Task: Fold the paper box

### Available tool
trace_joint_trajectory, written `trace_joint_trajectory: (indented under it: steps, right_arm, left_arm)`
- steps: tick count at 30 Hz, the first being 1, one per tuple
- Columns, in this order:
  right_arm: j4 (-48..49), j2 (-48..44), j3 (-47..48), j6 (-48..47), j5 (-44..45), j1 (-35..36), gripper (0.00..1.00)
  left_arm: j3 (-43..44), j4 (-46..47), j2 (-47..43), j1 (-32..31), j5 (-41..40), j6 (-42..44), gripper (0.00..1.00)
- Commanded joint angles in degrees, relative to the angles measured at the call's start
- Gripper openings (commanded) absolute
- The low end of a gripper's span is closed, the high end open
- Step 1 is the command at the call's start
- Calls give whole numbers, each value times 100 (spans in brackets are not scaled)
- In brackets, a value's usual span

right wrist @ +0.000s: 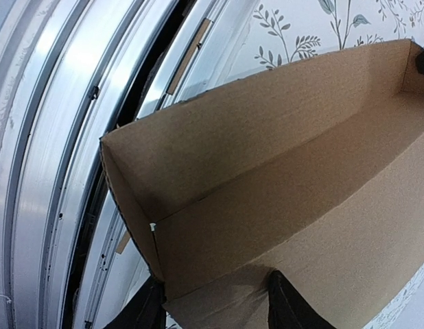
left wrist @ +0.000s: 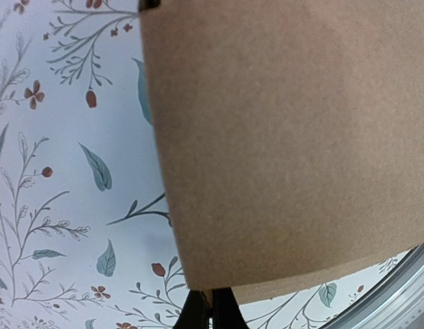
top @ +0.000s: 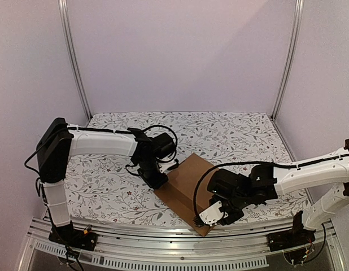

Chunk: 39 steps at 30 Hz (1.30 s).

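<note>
The paper box (top: pixel 186 186) lies on the worktop (top: pixel 107 169) close to its front edge, between the two arms and turned diagonally to that edge. In the right wrist view its walls stand upright, and its long wall runs away from the right claw (right wrist: pixel 215 301). That claw's fingers are spread, with the box's near end between them. The left claw (left wrist: pixel 210 312) sits at the box's left edge with its fingers pressed together; it cannot be told whether cardboard lies between them. The right claw appears better placed to close on the box.
</note>
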Motion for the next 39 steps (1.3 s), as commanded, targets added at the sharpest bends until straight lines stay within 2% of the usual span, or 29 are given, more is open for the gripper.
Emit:
trace_joint_trajectory:
  steps: [1, 10, 21, 39]
  right_arm:
    - [-410, 107, -383, 28, 69, 2, 48]
    - [-375, 273, -408, -66, -65, 5, 51]
    - [-375, 252, -424, -36, -141, -1, 52]
    - [-493, 68, -477, -124, -524, -16, 59]
  left_arm:
    - [230, -304, 196, -73, 643, 153, 0]
    - [642, -855, 468, 16, 877, 217, 0]
    - [933, -1004, 588, 90, 1028, 217, 0]
    - [1585, -1600, 967, 353, 1625, 125, 0]
